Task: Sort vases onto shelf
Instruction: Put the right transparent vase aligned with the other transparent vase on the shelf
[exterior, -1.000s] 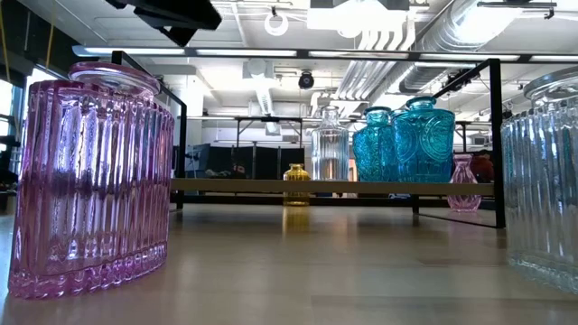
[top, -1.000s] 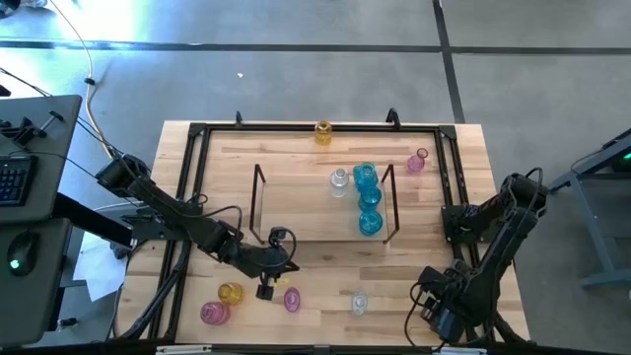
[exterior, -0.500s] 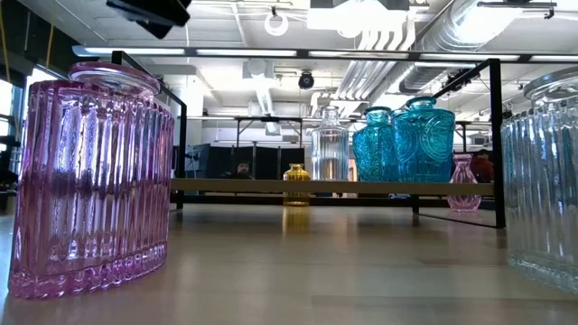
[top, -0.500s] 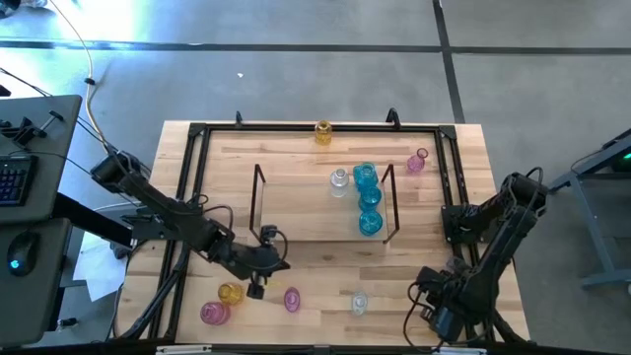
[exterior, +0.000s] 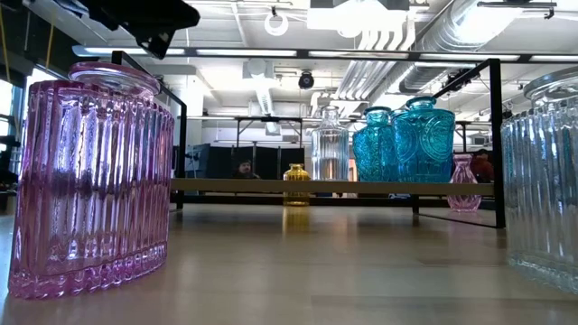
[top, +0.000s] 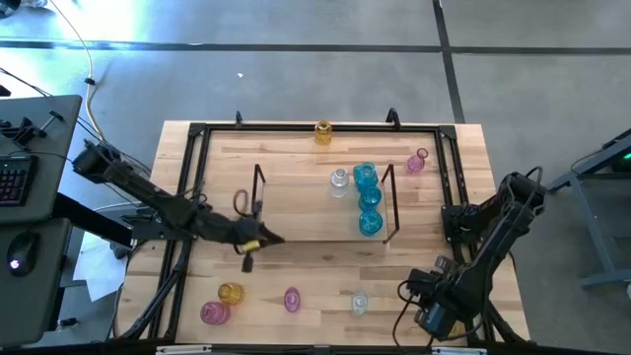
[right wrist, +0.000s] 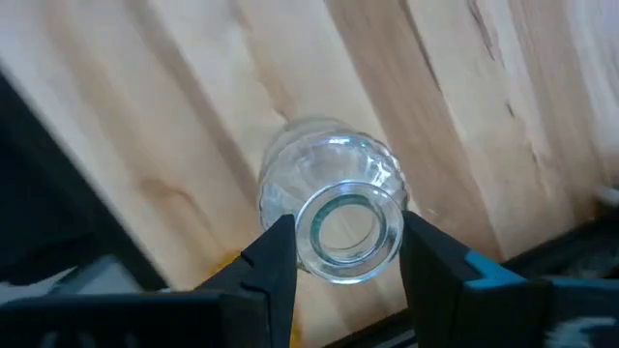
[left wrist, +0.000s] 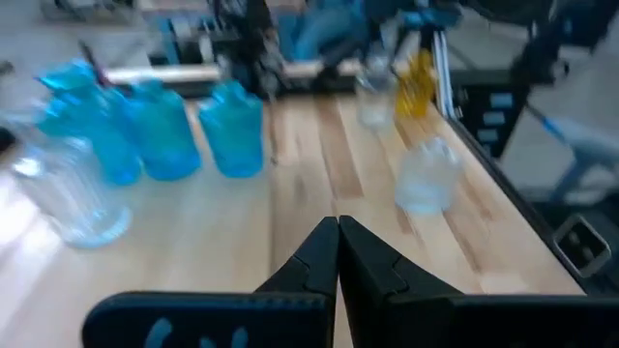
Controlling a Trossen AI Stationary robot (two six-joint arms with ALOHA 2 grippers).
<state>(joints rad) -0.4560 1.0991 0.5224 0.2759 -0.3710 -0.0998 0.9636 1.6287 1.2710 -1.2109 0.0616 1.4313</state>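
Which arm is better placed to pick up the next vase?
Left, probably. In its wrist view the right gripper is closed on a clear vase, holding it by the neck. The left gripper is shut and empty near the left end of the shelf.

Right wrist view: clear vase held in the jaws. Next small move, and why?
Probably keep the right gripper's hold and lift the clear vase toward the shelf. Its neck is already held between the jaws, so it is ready to be carried.
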